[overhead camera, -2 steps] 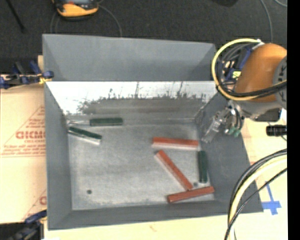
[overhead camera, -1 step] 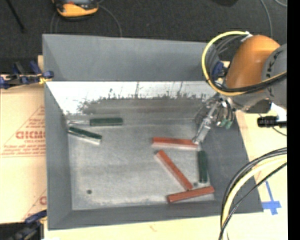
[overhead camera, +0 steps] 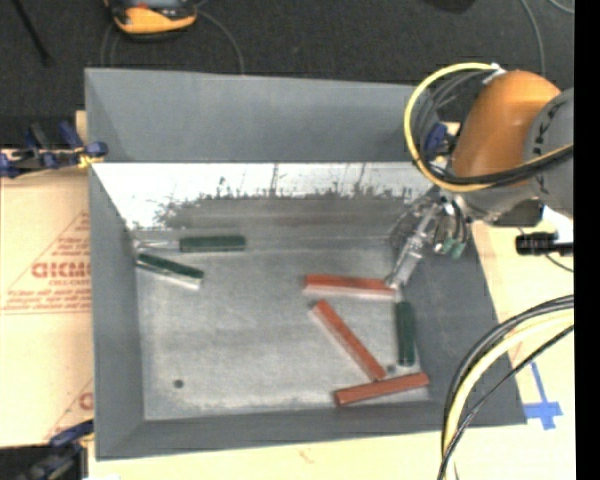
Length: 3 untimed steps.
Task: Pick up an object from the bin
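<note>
Hand [overhead camera: 405,266] is tilted in from two o'clock, likely so the near end of the upper red stick [overhead camera: 348,286] (flat, by the bin's [overhead camera: 280,118] wall) can be reached; its opening and hold cannot be told.

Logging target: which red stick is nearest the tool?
The uppermost red stick; its right end is by the tool. The diagonal stick and bottom stick lie farther.

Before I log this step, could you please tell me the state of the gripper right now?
Gripper: cannot be told, open or closed; it is at the right end of the upper red bar.
</note>
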{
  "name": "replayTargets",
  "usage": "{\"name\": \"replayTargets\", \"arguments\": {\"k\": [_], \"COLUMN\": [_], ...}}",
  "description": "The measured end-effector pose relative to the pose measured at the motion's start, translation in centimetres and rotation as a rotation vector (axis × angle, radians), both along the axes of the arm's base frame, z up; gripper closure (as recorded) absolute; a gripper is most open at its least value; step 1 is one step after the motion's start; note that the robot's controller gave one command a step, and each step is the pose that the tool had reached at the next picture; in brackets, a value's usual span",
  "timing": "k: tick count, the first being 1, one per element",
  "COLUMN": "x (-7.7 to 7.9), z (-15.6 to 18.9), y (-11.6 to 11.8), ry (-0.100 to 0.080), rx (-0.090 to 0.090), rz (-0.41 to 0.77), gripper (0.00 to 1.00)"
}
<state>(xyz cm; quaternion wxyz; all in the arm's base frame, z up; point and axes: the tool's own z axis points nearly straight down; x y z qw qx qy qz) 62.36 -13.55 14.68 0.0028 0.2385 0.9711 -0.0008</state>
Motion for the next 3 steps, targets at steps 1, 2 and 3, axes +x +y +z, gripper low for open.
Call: {"name": "replayTargets", "arguments": {"k": [1, 2, 3], "x": [-4.36, -4.36, -4.38], "z": [-7.61, -7.61, -7.54], "y": [2.16, 2.16, 2.15], "ry": [0.002, 0.002, 0.002], "rx": [0.001, 0.001, 0.001], "rz": [0.097, 0.097, 0.097], "gripper": [1.0, 1.0, 1.0]}}
